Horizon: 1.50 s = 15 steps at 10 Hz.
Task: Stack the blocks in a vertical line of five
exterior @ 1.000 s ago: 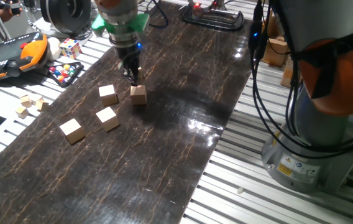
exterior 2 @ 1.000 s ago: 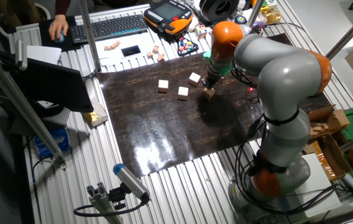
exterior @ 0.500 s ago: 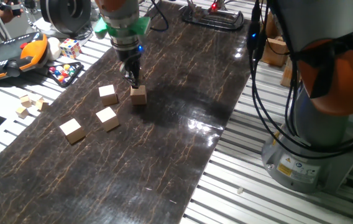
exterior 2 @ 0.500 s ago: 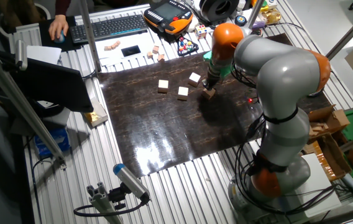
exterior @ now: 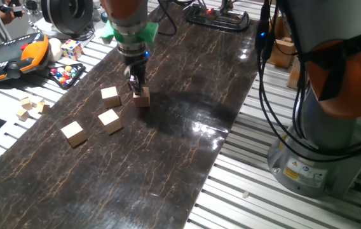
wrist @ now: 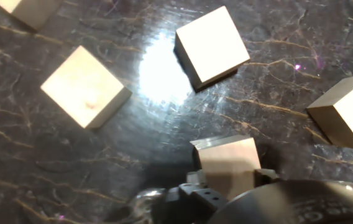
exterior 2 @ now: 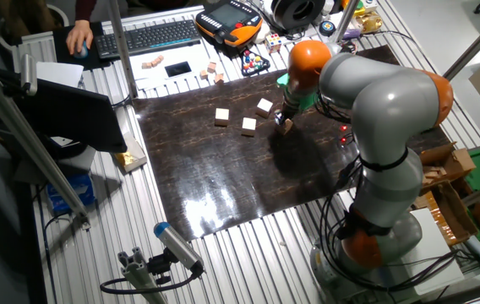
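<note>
While three loose blocks lie nearby on the counter, your gripper opens around a fourth block resting on the surface.

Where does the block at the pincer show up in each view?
One fixed view: block upper left of centre, right below the pincer.
The other fixed view: block above centre, under the arm's orange joint.
Hand view: block bottom centre, at the pincer.
Shared landmark: the dark marbled mat.
</note>
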{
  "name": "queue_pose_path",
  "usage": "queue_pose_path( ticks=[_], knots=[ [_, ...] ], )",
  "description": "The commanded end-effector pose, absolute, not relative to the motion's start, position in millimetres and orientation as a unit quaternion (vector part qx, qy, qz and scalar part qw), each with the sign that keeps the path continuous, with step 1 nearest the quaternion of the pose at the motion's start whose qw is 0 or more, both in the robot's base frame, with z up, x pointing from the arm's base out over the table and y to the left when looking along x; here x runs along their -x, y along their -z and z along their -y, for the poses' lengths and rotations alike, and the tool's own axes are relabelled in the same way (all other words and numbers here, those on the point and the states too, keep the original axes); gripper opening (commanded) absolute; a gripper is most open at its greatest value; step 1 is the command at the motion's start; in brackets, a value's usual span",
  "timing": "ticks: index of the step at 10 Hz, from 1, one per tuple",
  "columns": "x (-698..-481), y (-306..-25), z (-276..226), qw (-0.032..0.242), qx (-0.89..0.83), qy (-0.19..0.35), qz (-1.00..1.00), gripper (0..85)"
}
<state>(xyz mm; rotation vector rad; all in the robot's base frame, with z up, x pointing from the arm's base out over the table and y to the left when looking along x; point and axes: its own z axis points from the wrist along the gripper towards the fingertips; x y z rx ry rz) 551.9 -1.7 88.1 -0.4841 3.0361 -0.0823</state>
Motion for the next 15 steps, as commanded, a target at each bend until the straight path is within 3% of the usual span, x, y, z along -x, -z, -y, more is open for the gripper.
queue_pose_path(
  ticks=[1, 6, 15],
  knots=[
    [-552, -85, 2, 0.032, 0.163, 0.026, -0.986, 85.0],
    [-560, -78, 8, 0.007, 0.194, 0.004, -0.981, 82.7],
    [-559, -63, 4, 0.012, 0.192, 0.002, -0.981, 77.7]
  ],
)
